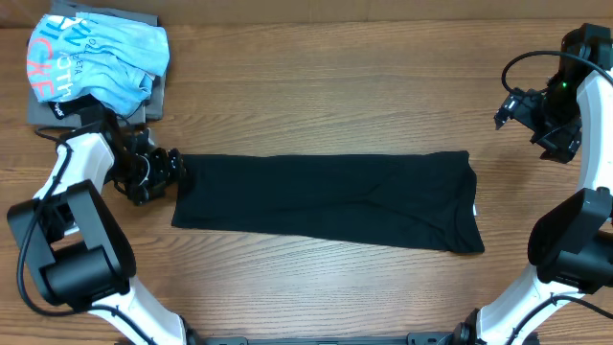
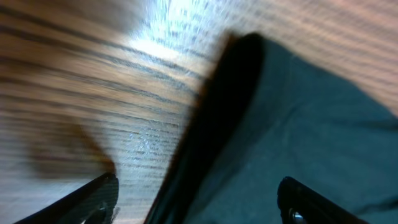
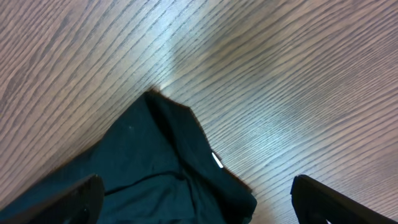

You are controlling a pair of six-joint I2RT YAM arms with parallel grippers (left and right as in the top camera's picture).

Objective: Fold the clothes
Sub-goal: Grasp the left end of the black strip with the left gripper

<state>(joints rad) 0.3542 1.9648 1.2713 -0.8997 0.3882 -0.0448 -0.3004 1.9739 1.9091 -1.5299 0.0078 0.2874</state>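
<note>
Soft black short-sleeved T-shirt [image 1: 326, 201] lies as a long strip. Left gripper [image 1: 175, 172], jaws spread, straddles its 9 o'clock edge, likely for a crossfold pinch. Right gripper [image 1: 512, 110], also spread, sits clear at 2 o'clock.

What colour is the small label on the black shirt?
White; the label shows best in the right wrist view.

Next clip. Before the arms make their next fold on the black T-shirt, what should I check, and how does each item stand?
1. black T-shirt lies flat as a long strip: ok.
2. left hand open at the strip's left end: ok.
3. How far the fabric sits between the left fingers: cannot tell, the wrist view is blurred.
4. right hand open: ok.
5. Right hand at the strip's right end: not ok, it is apart from the cloth.
6. light blue shirt apart from the strip: ok.
</note>
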